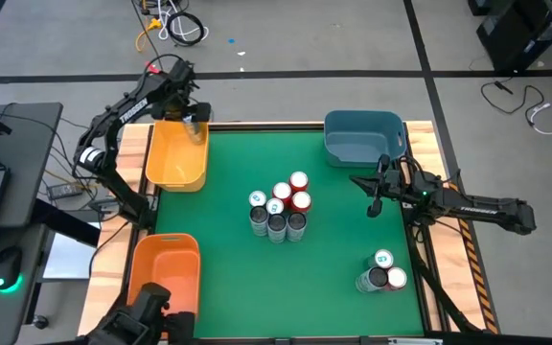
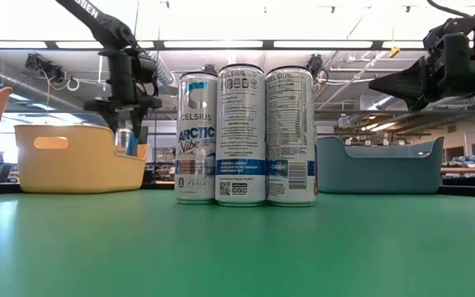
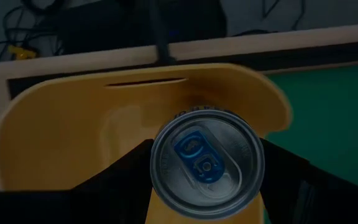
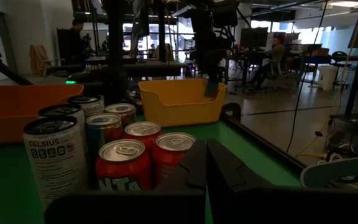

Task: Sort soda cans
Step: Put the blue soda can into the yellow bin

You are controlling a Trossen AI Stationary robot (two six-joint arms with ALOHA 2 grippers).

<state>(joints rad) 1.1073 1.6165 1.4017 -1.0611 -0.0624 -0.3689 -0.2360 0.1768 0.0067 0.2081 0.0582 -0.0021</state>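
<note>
Silver can (image 3: 207,163) (blue tab) squeezed by left gripper (image 1: 195,125) over yellow bin (image 1: 174,165) | right gripper (image 1: 373,203) pinched together, holding nothing

You see one silver can (image 3: 207,162) upright over the yellow bin's corner, a cluster (image 1: 278,206) mid-table, three cans (image 1: 382,273) near the right edge.

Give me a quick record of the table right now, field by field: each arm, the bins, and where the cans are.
left gripper: fingers closed on a silver can with a blue tab, held over the yellow bin
right gripper: shut, empty, below the blue bin
orange bin: left front corner
centre cluster: red and silver cans, upright, packed together
right front group: three cans, upright
</note>
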